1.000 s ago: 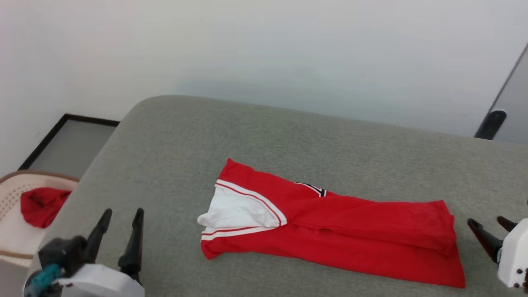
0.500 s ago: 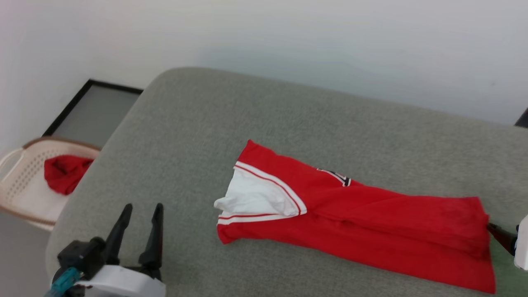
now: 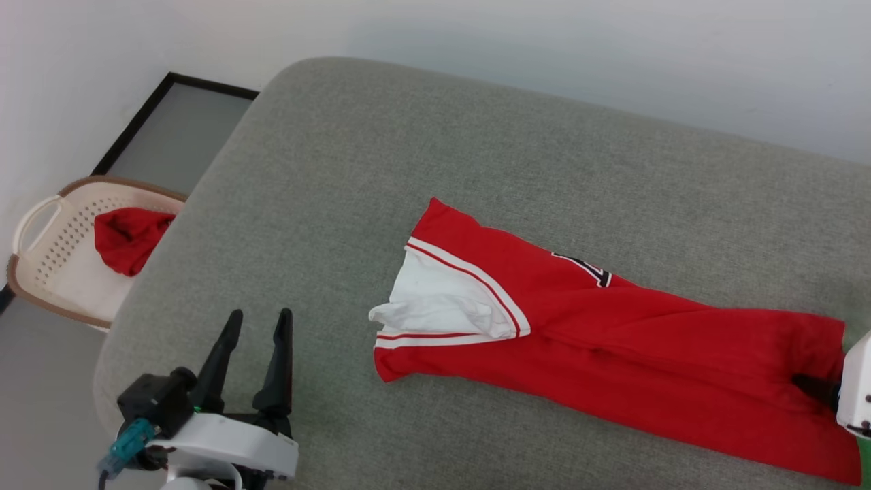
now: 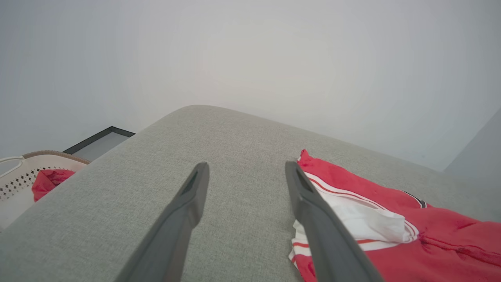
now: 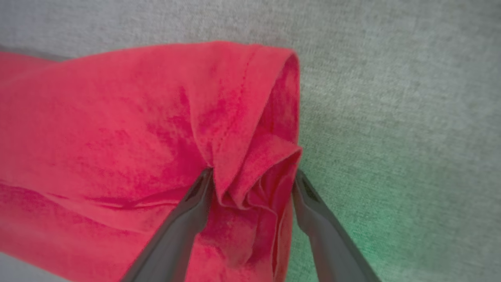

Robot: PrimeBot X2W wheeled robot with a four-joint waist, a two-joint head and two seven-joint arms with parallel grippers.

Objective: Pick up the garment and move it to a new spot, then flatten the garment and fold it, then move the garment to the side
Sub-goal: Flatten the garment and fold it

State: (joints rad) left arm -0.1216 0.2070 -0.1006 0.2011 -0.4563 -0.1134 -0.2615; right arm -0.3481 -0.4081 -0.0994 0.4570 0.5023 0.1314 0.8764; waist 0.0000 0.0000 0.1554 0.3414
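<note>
At the left tool (image 3: pixel 260 314): both dark fingers spread wide, nothing between them, nothing held. Under and ahead of its tips, bare grey padded surface (image 3: pixel 422 156). Off to its right and apart from it, the garment (image 3: pixel 646 340), lying stretched out long and folded lengthwise on that padding. Nearest this tool, the white sleeve (image 3: pixel 449 306) with its red-and-white striped trim, crumpled at the end. Further right of the sleeve, a sliver of the black, white-edged number (image 3: pixel 590 269) peeking from under a fold. To the left of this tool and beyond the rounded edge of the padding, lower down, a cream perforated basket (image 3: pixel 41 218) with a plain red cloth (image 3: pixel 129 235) bundled inside.

At the right tool (image 5: pixel 253 174): fingers also wide apart, not clamped. Between them, a bunched fold of the garment's red hem end. Left fingertip (image 5: pixel 203 182) pressed onto the cloth, right fingertip (image 5: pixel 303 188) just past the hem's edge, over grey padding. To the left of this tool, the rest of the red cloth running away; to its right, bare padding with a faint green tint.
</note>
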